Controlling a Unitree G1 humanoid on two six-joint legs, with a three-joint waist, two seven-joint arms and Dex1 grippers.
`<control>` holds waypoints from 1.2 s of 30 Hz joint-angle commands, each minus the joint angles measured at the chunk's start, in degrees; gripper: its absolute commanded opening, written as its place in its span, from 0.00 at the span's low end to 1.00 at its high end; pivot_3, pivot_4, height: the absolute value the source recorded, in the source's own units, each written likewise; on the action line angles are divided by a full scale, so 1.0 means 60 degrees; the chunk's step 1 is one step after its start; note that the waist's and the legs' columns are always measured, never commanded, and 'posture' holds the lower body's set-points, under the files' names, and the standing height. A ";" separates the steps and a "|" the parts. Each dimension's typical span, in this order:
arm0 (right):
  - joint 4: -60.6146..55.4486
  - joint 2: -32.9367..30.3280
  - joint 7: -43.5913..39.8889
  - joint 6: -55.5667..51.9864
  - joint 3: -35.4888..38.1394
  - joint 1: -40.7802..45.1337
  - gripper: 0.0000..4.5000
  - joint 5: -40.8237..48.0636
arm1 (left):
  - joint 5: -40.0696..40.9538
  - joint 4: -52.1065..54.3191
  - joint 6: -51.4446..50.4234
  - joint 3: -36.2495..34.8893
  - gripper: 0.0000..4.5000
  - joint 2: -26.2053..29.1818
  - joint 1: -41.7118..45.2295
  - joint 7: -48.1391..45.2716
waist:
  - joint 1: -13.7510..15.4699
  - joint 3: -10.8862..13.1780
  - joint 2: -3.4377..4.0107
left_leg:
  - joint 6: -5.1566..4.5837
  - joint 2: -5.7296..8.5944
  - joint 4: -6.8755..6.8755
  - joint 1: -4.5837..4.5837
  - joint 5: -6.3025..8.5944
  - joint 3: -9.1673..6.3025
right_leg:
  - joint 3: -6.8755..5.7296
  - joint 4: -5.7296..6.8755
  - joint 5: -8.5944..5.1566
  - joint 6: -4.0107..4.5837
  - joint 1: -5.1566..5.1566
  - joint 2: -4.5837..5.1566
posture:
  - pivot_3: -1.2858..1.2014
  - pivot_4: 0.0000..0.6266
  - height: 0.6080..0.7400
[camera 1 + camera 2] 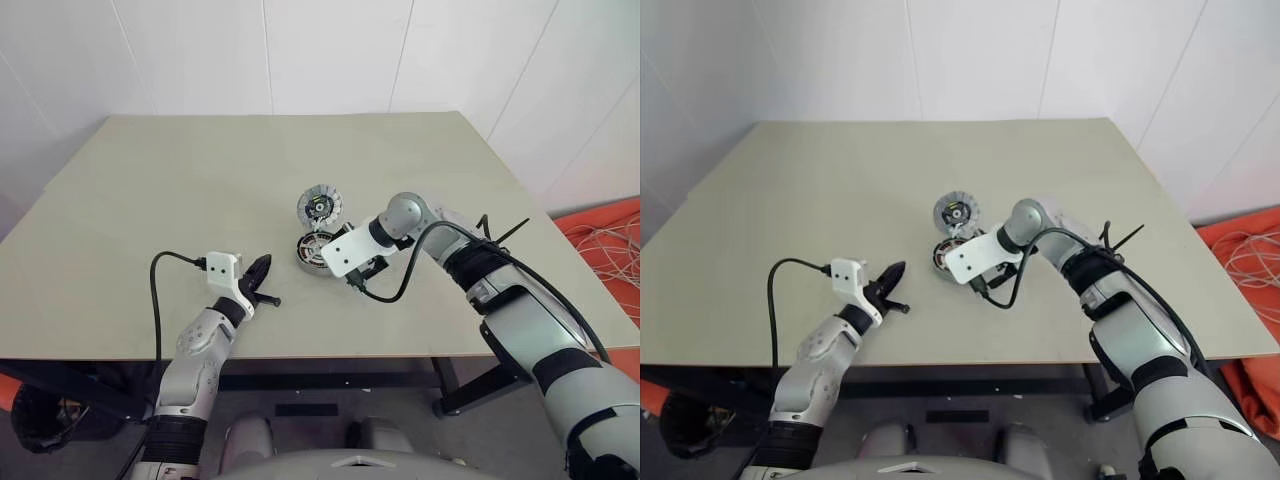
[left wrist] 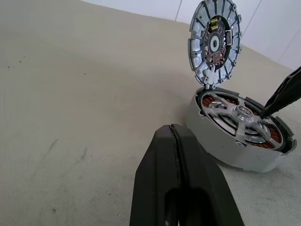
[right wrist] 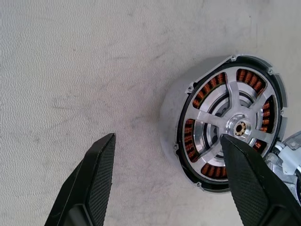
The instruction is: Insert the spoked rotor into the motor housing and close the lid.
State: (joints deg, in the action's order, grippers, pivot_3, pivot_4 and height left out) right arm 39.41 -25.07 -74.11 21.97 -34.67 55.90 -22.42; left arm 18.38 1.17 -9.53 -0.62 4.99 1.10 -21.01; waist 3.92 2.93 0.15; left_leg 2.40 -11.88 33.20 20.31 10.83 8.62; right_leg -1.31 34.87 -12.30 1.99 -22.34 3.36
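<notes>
The motor housing [image 1: 313, 250] stands mid-table, grey-walled [image 2: 221, 150], copper windings showing inside. The spoked rotor [image 3: 214, 120] lies seated in it, its silver spokes and hub facing up [image 2: 235, 115]. The lid [image 1: 320, 207] stands hinged upright at the housing's far edge, its white-segmented inner face [image 2: 215, 40] exposed. My right gripper [image 3: 167, 137] hangs open just above the housing; one finger [image 3: 244, 174] is over the rotor near its hub, the other over bare table. Nothing is between its fingers. My left gripper [image 1: 262, 268] is shut and empty, resting to the housing's left [image 2: 171, 129].
The beige table [image 1: 200, 180] spreads wide around the parts, with its front edge just behind my left gripper. A black cable [image 1: 157, 290] loops off my left wrist. An orange object and white cables [image 1: 610, 235] lie on the floor at the right.
</notes>
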 commanded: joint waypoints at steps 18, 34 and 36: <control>0.0610 0.0132 0.0015 0.0368 0.0023 0.0395 0.54 -0.0288 | 0.0092 0.0173 0.0030 -0.0085 0.00 -0.0030 0.0130 -0.0002 | 0.0000 -0.0001 -0.0001 | -0.0001 0.0000 0.0002 -0.0002 0.0001 0.0000 | -0.0001 0.0000 0.0001 0.0001 0.0002 0.0001 | 0.52 0.00 1.00; 0.0848 0.0228 -0.0092 0.0496 0.0076 0.0625 0.15 -0.0234 | 0.0101 0.0185 0.0019 -0.0069 0.00 -0.0055 0.0127 -0.0014 | -0.0002 -0.0002 -0.0004 | -0.0002 -0.0002 0.0004 -0.0003 0.0001 0.0000 | -0.0001 0.0002 0.0002 0.0004 0.0003 -0.0001 | 0.52 0.00 1.00; 0.0808 0.0216 -0.0146 0.0497 0.0085 0.0608 0.15 -0.0212 | 0.0096 0.0190 0.0017 -0.0057 0.00 -0.0072 0.0125 -0.0004 | -0.0002 -0.0002 -0.0004 | -0.0002 -0.0002 0.0004 -0.0003 0.0001 0.0000 | -0.0001 0.0002 0.0002 0.0004 0.0003 -0.0001 | 0.52 0.00 1.00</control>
State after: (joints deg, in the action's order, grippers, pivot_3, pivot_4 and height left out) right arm 44.61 -23.72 -73.98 24.38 -34.40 58.34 -24.10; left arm 18.81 1.13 -9.86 -0.81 4.59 1.09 -20.93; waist 3.91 2.91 0.13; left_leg 2.38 -11.89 33.22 20.29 10.84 8.62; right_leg -1.32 34.87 -12.29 2.02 -22.32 3.36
